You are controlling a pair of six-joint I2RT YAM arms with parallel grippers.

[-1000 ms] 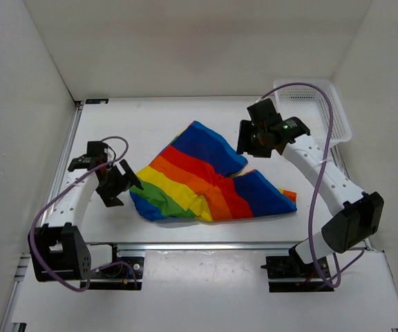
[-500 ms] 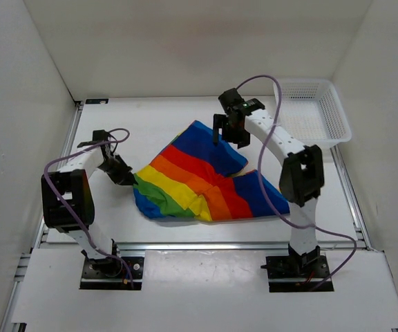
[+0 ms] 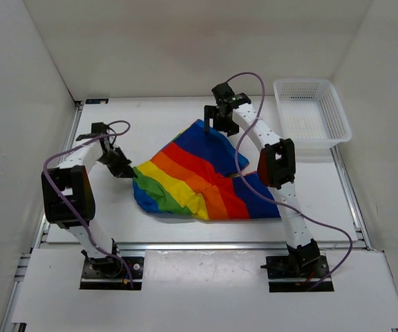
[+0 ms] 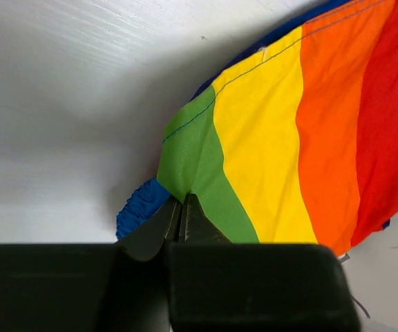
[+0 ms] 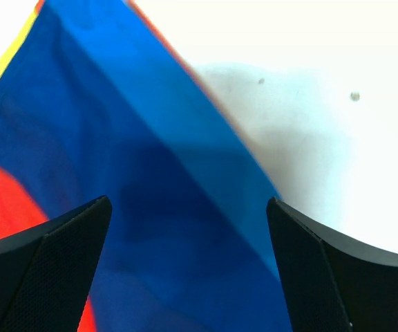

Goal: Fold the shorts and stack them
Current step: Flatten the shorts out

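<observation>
The rainbow-striped shorts (image 3: 199, 176) lie crumpled in the middle of the table. My left gripper (image 3: 128, 171) is shut on the left edge of the shorts; in the left wrist view its tips (image 4: 183, 202) pinch the green stripe of the shorts (image 4: 282, 131), beside a gathered blue bit. My right gripper (image 3: 213, 121) hangs open above the far blue corner of the shorts (image 5: 164, 207). In the right wrist view its fingers (image 5: 68, 235) stand wide apart with only blue cloth seen between them.
A white mesh basket (image 3: 312, 114) stands at the back right corner. White walls enclose the table on three sides. The right arm's links (image 3: 276, 162) reach over the right part of the shorts.
My left gripper moved to the shorts' left edge and shut on the green stripe. My right gripper swung from the right to the far blue corner, opening wider.
</observation>
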